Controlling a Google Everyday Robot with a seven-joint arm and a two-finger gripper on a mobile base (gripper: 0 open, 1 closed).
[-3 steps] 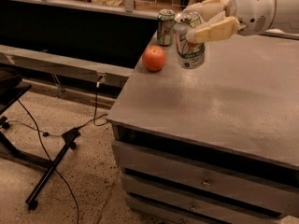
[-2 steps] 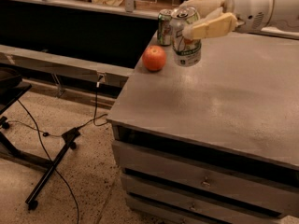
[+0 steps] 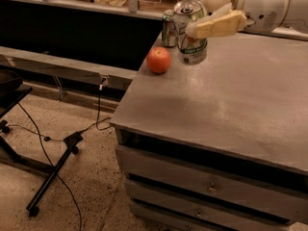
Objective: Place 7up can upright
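- Two cans and one orange fruit are grouped near the far left corner of the grey worktop.
- The 7up can, white-silver with green patches and a silver top, is upright or very nearly so, the rightmost of the three things.
- The gripper reaches in from the upper right and is clamped on the 7up can. One pale tan finger crosses the front of the can's upper half, and the other shows behind its top.
- The can's base is well above the worktop surface.
- The darker green can stands upright just behind and to the left of the 7up can, near the worktop's back edge. The two cans do not touch.
- The orange fruit lies just left of the 7up can and a little farther from the camera, close to the worktop's left edge, with a narrow gap in view between fruit and can.
- The arm's white rounded housing fills the top right corner, behind the fingers.
- Drawer fronts are stacked under the worktop.
- A black stand and loose cables lie on the speckled floor to the left.
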